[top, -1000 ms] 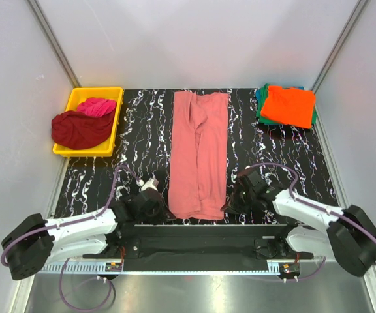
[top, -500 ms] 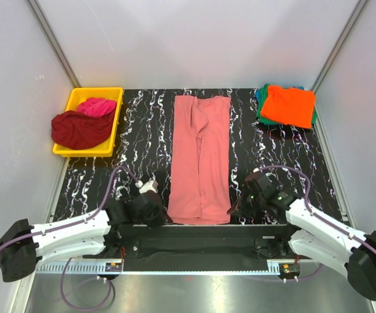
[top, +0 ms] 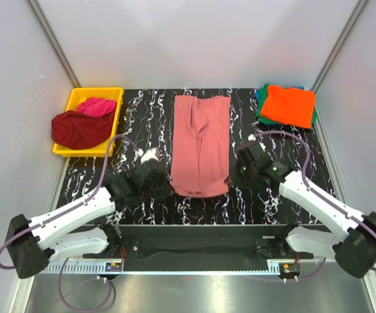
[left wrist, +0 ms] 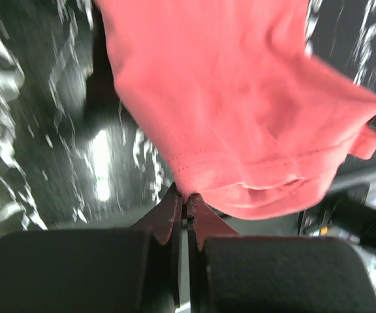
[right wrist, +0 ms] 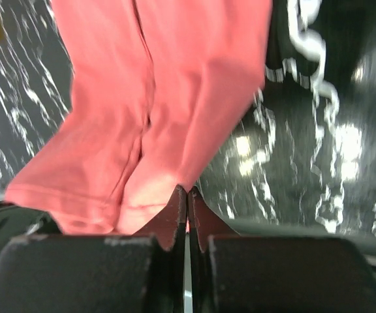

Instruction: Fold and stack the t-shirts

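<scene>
**Pink shirt held for the lengthwise fold.** The pink shirt (top: pixel 201 143) lies in the middle of the table (top: pixel 142 124) as a narrow strip. Its long axis runs from the arms toward the far wall.

- **Left jaws:** pressed together on the near-left hem corner.
- **Right jaws:** pressed together on the near-right hem corner. Both wrist views show cloth pinched between the tips.
- **Hem:** the near hem appears raised off the table. The rest of the strip stretches straight ahead of both jaws to the far end, which lies flat.
- **Arms:** they flank the strip evenly, and neither is nearer to it than the other.

By judgement, the coming move carries the hem forward along the long axis, over the body and toward the far end. Both arms would need to advance level, with the hem square to that axis.

The orange shirt (top: pixel 289 105) rests on the green shirt (top: pixel 260 107) at far right. The dark red shirt (top: pixel 77 129) and the magenta shirt (top: pixel 98 105) sit in the yellow tray (top: pixel 115 134) at far left.
</scene>
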You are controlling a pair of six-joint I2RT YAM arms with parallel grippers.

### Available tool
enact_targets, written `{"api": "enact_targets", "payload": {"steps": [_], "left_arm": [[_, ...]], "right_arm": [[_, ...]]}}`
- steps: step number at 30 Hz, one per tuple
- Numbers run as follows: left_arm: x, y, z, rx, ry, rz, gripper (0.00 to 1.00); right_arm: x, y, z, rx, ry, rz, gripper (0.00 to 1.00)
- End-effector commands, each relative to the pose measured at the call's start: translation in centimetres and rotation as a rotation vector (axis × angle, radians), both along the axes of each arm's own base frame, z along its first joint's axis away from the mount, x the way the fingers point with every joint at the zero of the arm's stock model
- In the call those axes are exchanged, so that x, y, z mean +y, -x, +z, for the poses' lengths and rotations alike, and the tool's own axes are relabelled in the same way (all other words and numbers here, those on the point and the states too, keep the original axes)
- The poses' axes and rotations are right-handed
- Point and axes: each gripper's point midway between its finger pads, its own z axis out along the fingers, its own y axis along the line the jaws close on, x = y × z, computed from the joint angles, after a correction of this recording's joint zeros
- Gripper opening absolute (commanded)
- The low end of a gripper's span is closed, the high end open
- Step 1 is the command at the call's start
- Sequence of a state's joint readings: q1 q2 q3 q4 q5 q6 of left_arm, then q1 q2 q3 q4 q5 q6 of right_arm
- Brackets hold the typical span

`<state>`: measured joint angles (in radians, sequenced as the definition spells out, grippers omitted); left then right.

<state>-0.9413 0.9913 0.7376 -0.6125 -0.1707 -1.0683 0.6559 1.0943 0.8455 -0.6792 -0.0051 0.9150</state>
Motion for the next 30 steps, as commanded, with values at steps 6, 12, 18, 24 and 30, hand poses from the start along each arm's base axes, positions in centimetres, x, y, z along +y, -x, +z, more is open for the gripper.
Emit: {"api": "enact_targets", "payload": {"steps": [6, 12, 18, 24, 30], "left_arm": [[1.6, -9.7, 5.3, -0.163, -0.139, 0.009, 0.00], [1.0, -16.1, 5.5, -0.170, -0.215, 0.009, 0.00], [0.9, -22.1, 4.2, -0.136, -0.246, 0.021, 0.00], [0.8, -26.5, 2.0, -0.078, -0.230, 0.029, 0.00], [-0.1, -33.7, 0.5, 0.037, -0.150, 0.001, 0.55]], "right_arm": [[-2.0, -9.0, 3.7, -0.146, 0.138, -0.040, 0.00], [-2.8, -14.1, 3.5, -0.146, 0.137, -0.055, 0.00], [-2.9, -17.8, 1.2, -0.103, 0.114, -0.057, 0.00], [-3.1, -21.8, -1.7, -0.049, 0.100, -0.060, 0.00], [-4.6, -30.0, -2.1, 0.032, 0.052, -0.100, 0.85]]}}
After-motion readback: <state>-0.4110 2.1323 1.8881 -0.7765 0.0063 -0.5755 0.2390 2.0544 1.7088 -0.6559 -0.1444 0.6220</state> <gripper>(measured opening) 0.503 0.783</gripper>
